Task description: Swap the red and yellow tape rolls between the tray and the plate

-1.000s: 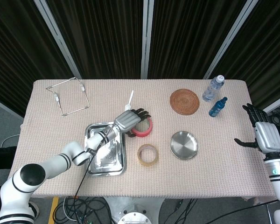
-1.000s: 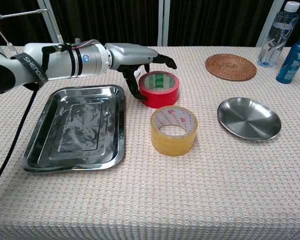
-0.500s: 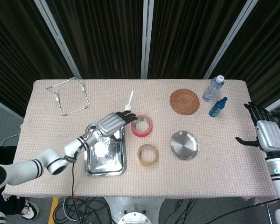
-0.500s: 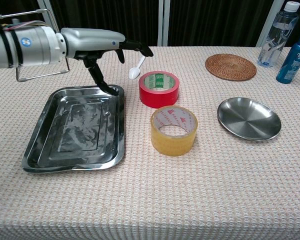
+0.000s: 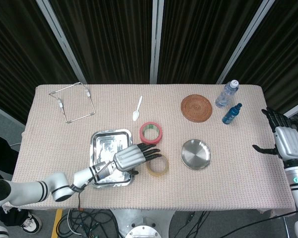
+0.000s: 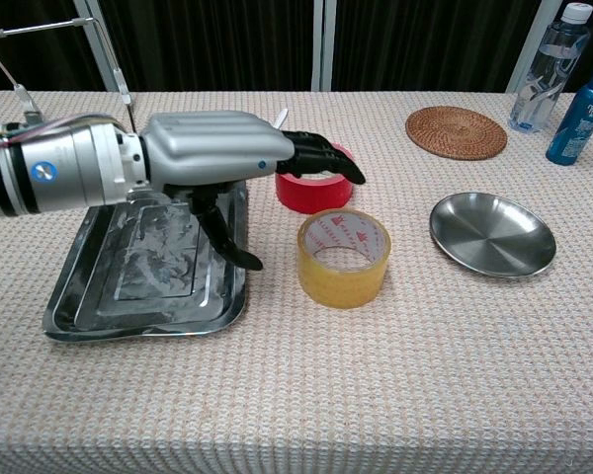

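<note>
Currently: two tape rolls, one tray, one plate.
Red roll and yellow roll at frame centre; left hand and right hand released, holding nothing.

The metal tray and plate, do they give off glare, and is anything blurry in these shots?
Head view: the tray shows bright patchy reflections; the plate has an even, soft sheen; everything looks sharp. Chest view: the tray mirrors mottled light, the left hand has crisp edges, and the blue bottle at top right is cut off by the frame.
</note>
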